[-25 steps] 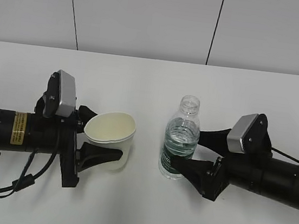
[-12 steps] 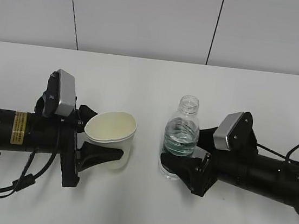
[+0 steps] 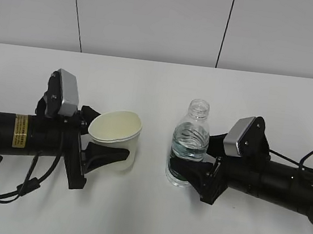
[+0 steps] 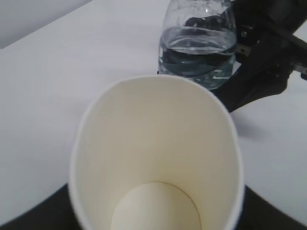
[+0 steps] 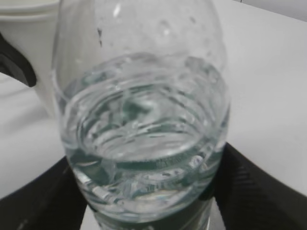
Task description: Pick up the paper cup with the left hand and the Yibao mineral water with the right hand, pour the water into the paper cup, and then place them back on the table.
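exterior view, left hand (image 3: 103, 141) gripping paper cup (image 3: 116, 139)

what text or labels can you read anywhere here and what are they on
Nothing can be read for certain.
Yellow sticker on the left arm: dark print, too small to read.
Green label on the Yibao mineral water: white lettering, mostly hidden by the right hand's fingers and blurred.
Paper cup: plain, no print.

Gap between paper cup (image 3: 116, 139) and Yibao mineral water (image 3: 189, 145): open table (image 3: 160, 89), passable.
Left flank: blocked by left hand (image 3: 105, 143) and arm.
Right flank: blocked by right hand (image 3: 192, 157) and arm.
Rear strip to wall (image 3: 157, 20): unobstructed.
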You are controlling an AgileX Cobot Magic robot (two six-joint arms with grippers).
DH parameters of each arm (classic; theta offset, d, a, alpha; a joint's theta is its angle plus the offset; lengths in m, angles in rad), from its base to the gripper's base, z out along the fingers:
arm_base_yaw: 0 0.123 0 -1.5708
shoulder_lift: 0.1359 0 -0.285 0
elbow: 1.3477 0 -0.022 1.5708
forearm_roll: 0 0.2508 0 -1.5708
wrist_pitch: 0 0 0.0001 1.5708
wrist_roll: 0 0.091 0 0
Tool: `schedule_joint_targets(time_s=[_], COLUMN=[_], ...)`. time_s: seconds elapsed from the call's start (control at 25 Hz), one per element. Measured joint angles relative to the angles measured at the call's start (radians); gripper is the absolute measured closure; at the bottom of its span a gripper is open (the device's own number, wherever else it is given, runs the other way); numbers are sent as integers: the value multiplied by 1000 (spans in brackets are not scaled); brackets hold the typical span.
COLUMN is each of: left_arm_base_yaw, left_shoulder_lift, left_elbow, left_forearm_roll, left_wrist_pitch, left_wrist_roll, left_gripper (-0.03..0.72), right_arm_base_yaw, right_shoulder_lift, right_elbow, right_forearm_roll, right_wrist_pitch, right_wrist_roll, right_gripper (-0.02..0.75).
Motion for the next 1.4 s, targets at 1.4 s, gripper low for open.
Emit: schedule_joint_targets(time_s=[1.4], left_arm_base_yaw=[-19], left_shoulder_lift=[12], left_elbow=[-59], left_forearm_roll=[58], left_wrist_pitch=[42], left_wrist_roll=[-120], left_gripper=[265], right_arm_base_yaw=[2], right_shoulder_lift=[10], right_elbow=[-62], right_forearm_roll=[68], right_wrist_pitch=[30], right_wrist_roll=[-4], right_gripper=[248])
